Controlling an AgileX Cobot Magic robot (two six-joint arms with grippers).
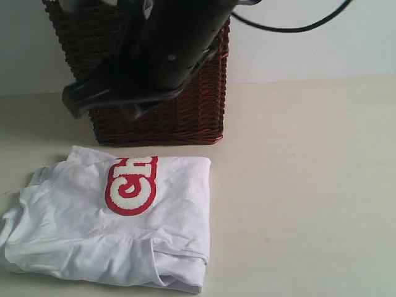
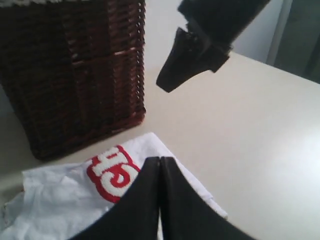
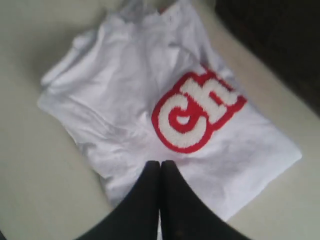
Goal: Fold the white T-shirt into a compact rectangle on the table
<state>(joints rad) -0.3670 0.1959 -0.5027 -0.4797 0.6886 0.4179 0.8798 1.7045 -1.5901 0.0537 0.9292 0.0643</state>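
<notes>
The right gripper [image 3: 160, 164] is clenched, its two dark fingers pressed together with nothing between them, and it hangs over the near edge of the white T-shirt [image 3: 125, 100]. The shirt lies folded into a rough rectangle on the table [image 3: 30, 190], with its red patch [image 3: 195, 112] just beyond the fingertips. The left gripper [image 2: 160, 161] is also clenched and empty above the shirt. Farther ahead of it stands the dark wicker basket [image 2: 75, 75].

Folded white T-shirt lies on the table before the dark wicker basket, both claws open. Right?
No: both claws are shut. The wrist views show the left claw and right claw with fingers pressed together. The white T-shirt, table and wicker basket are as stated.
</notes>
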